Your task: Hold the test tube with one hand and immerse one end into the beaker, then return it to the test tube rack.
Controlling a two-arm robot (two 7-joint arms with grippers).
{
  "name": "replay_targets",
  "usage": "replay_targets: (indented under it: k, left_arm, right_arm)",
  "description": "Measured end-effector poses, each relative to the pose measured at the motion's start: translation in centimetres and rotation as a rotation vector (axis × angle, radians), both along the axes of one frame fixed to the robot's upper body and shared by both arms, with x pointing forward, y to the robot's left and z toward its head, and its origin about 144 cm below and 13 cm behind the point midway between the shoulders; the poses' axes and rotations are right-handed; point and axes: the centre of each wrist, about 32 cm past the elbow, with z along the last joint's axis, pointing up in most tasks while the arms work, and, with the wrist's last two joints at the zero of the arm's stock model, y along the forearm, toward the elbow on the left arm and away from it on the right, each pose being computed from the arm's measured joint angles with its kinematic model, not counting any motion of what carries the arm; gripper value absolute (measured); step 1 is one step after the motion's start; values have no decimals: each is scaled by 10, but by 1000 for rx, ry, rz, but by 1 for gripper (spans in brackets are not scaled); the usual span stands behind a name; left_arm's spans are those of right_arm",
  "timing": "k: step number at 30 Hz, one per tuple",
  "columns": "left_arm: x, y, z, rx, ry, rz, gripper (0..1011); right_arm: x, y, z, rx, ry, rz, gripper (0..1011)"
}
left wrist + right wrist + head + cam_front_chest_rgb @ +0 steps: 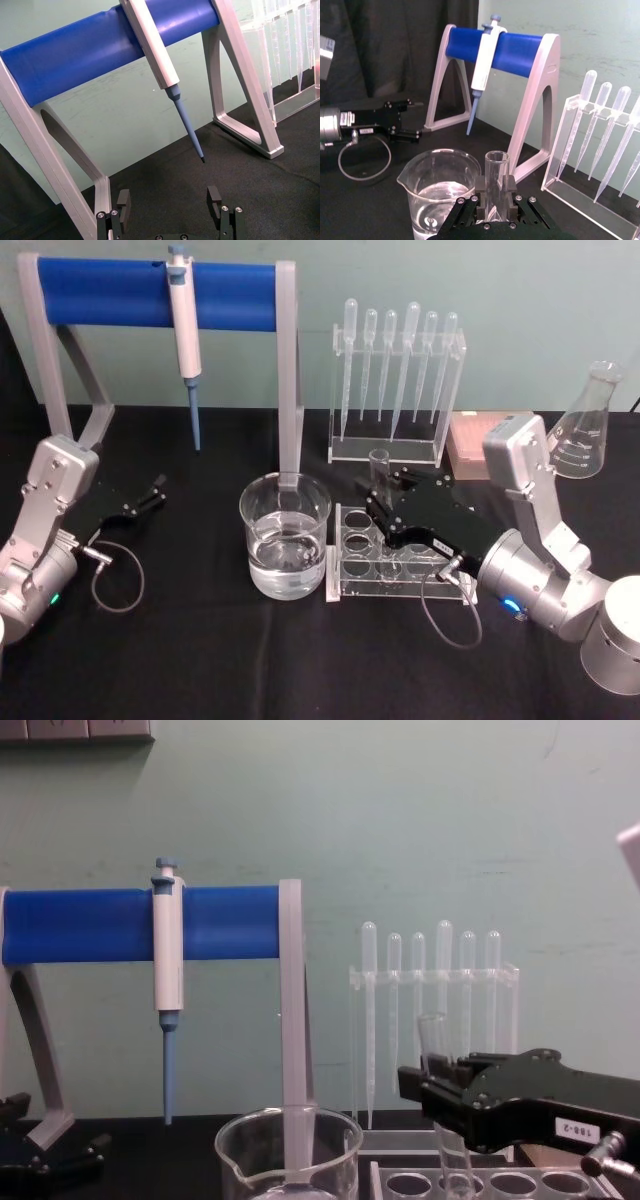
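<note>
The beaker (285, 536) is the landmark here: a broad, thick-looking glass vessel standing on the black desk (200, 660), partly filled with clear liquid, its spout showing in the right wrist view. It looks heavy enough to stay put if brushed lightly, but it is glass and would not forgive a knock.

Just to the robot's right of the beaker stands a clear plastic tube rack (375, 562) with round holes. The test tube (380, 472) rises upright above this rack, close beside the beaker but not over it, its open rim uppermost. I judge the tube to be light, rigid, smooth and brittle. Its wall is likely slippery, so a grip needs to be firm enough to stop it sliding yet not so hard as to crack it. The upper part of the body, below the rim, is the sensible place to hold, since that leaves the round lower end free to dip.

The right end effector (494, 194) is closed on the tube at about that height, its flat black pads pressed to either side of the glass. The tube's lower end is seen near the rack's holes in the chest view.

The left end effector (170, 202) rests well to the beaker's left, spread wide and holding nothing.
</note>
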Motion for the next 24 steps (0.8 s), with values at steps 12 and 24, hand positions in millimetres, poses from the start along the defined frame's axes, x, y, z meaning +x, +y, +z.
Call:
replay_targets:
  k: [12,24]
  left_arm:
    - [0,0,0,0,0,0,1000]
    - [0,0,0,0,0,0,1000]
  right_arm:
    - [-8,0,4,-30,26,-1,549]
    - [-55,-38,28,-97,136,-131,926]
